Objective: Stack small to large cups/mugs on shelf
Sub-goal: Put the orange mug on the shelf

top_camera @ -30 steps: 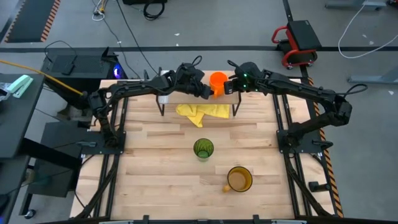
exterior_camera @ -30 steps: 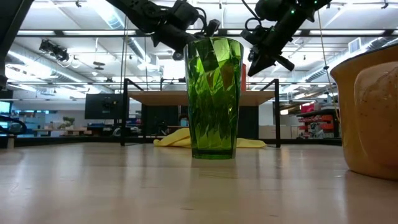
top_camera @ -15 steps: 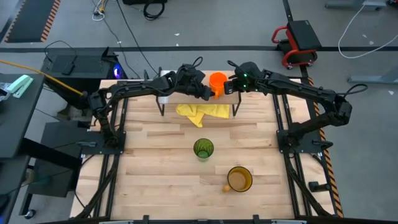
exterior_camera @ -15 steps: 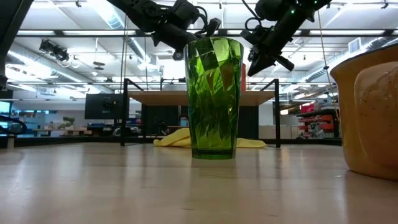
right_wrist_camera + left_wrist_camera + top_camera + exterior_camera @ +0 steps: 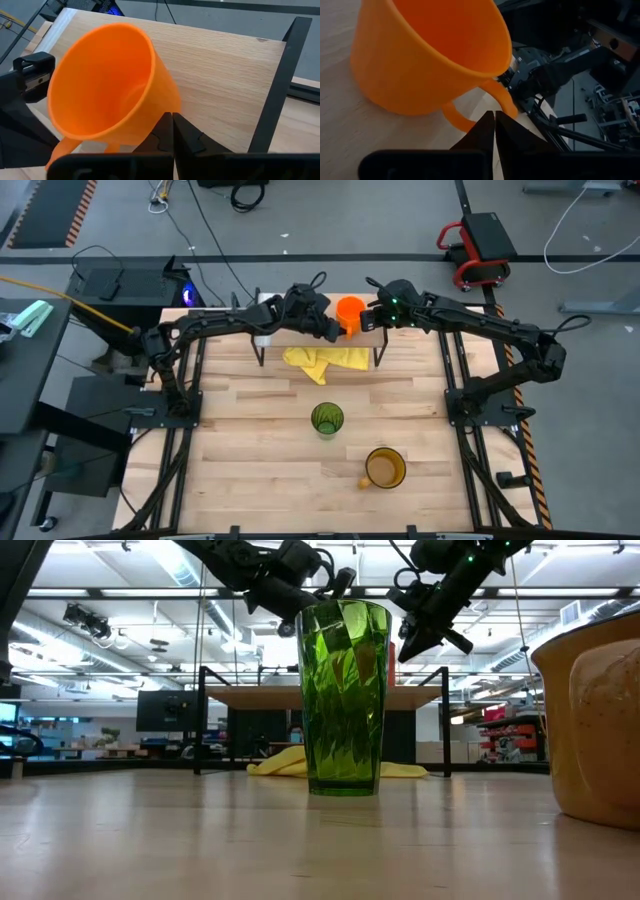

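The shelf is standing at the far end of the counter, and the orange mug is being kept upright on its plank toward the right end, presumably as the smallest piece and so the first to be dealt with in the small-to-large order. Going from left to right, the left tool is being held just beside the mug's near-left side with its fingers closed together on nothing; in the left wrist view those shut tips are lying right by the handle, so it is probably being used to nudge or steady the mug rather than to lift it. The right tool is being pressed close against the mug's right side, likewise fully closed and empty, its tips sitting at the base of the wall, so the mug is being bracketed between the two. A yellow cloth is lying under the shelf. Nearer the front, the green tumbler and the amber mug are being left standing on the counter, well apart from the shelf, not yet stacked.
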Controlling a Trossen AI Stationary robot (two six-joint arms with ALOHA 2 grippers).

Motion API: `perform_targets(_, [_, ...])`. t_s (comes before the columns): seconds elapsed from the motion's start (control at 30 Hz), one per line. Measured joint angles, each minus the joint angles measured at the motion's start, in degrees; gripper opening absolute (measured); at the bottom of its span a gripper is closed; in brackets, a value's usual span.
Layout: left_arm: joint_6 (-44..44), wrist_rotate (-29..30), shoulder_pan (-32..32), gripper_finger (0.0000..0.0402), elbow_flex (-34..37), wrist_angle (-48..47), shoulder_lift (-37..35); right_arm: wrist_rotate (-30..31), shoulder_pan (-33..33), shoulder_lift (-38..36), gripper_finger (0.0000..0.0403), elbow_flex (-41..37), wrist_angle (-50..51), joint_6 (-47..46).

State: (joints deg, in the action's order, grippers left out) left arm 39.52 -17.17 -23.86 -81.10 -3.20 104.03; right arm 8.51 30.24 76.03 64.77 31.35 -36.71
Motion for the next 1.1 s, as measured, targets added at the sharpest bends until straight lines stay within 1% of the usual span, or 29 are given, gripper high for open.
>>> perform_targets(0.2, [-1.2, -0.7, -0.5, 0.0008, 0.0, -0.9, -1.1, 0.0, 0.0, -0.8, 0.0006, 0.0, 0.2, -0.6])
perform_targets(0.4, [-1.9, -0.6, -2.2, 0.002, 0.0, -5.0, -3.9, 1.0, 0.0, -4.4, 0.0003, 0.0, 1.4, -0.7])
perform_targets(0.6, [-2.8, 3.4, -3.7, 0.0009, 0.0, -10.4, -4.4, 2.2, 0.1, -6.1, 0.0005, 0.0, 2.5, 0.0])
perform_targets(0.73, [-2.7, 5.7, -4.2, 0.0006, 0.0, -10.0, -3.9, 2.1, 0.1, -5.7, 0.0006, 0.0, 2.5, 0.8])
perform_targets(0.83, [-2.7, 8.2, -4.3, 0.0016, 0.0, -9.2, -3.9, 2.2, 0.1, -5.6, 0.0003, 0.0, 2.5, 1.1])
perform_targets(0.97, [-1.4, 8.6, -4.7, 0.0023, 0.0, -7.9, -3.6, 2.2, 0.1, -5.6, 0.0004, 0.0, 2.4, 1.4])
perform_targets(1.1, [-0.5, 8.0, -4.5, 0.0011, 0.0, -5.5, -2.6, 2.2, -0.1, -5.6, 0.0004, 0.0, 2.3, 2.0])
